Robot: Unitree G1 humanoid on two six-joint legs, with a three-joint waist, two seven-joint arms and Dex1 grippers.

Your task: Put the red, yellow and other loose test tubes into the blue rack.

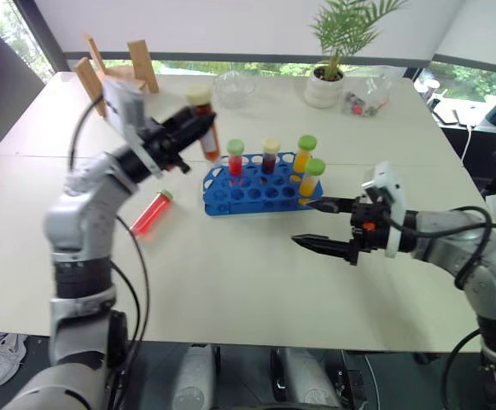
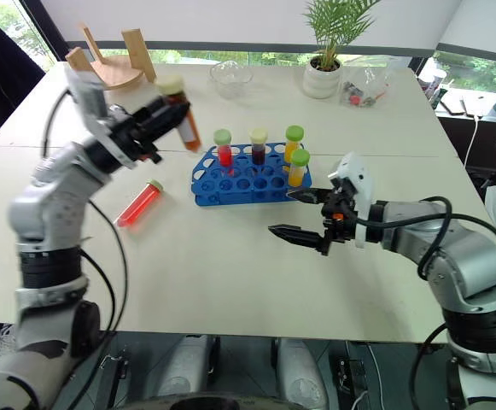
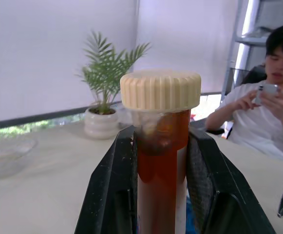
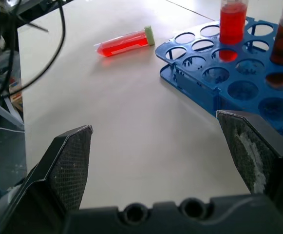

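The left gripper [image 1: 198, 130] clamps the cream-capped dark tube [image 1: 205, 128] just below its cap, raised beside the blue rack [image 1: 252, 185]; it looks light, rigid and slick. The right gripper [image 1: 324, 225] hovers wide and empty, and a red tube [image 1: 152, 212] lies loose on the table [image 1: 230, 282]

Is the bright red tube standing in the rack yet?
No, the bright red tube lies flat on the table, left of the blue rack.
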